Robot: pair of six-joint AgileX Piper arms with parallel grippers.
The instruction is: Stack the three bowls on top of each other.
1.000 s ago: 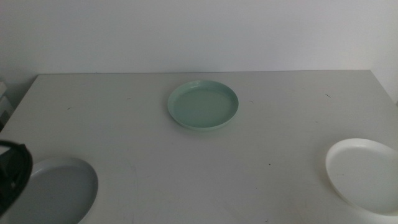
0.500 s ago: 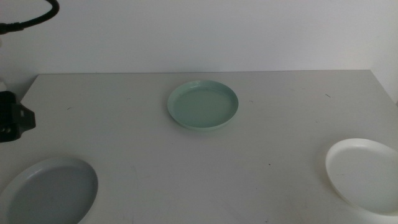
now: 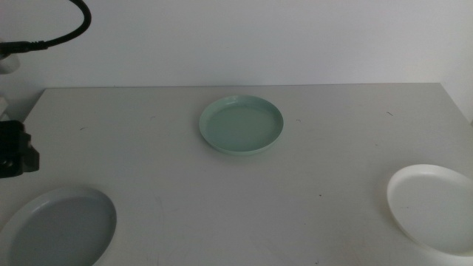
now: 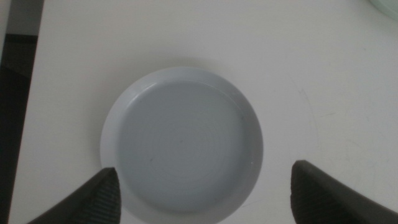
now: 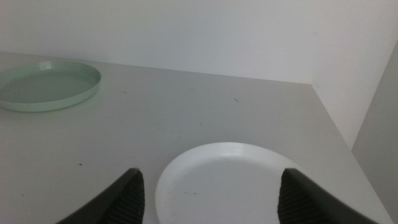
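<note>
Three bowls on a white table (image 3: 148,155), all well apart, none stacked. Mint bowl (image 3: 242,123) toward the far middle of the table, upright and empty; seen again in the right wrist view (image 5: 47,84), off beyond the white one. Grey bowl (image 3: 59,229) at the near left corner, partly cut by the bottom edge of the middle view; white bowl (image 3: 436,209) at the near right, partly cut by the right edge. Left gripper (image 4: 200,193) above the grey bowl (image 4: 182,144), looking straight down into it — jaws spread wide, one tip at each side of the rim, nothing between them, no contact to be made out. A dark part of the left arm (image 3: 15,148) at the left edge of the middle view, with a black cable (image 3: 63,33) arching above it. Right gripper (image 5: 208,193) low near the white bowl (image 5: 249,180), jaws likewise wide apart and empty, the bowl's near rim lying between the two tips; touching or not, cannot tell. Right arm itself out of the middle view. A pale wall (image 3: 244,37) behind the table.
</note>
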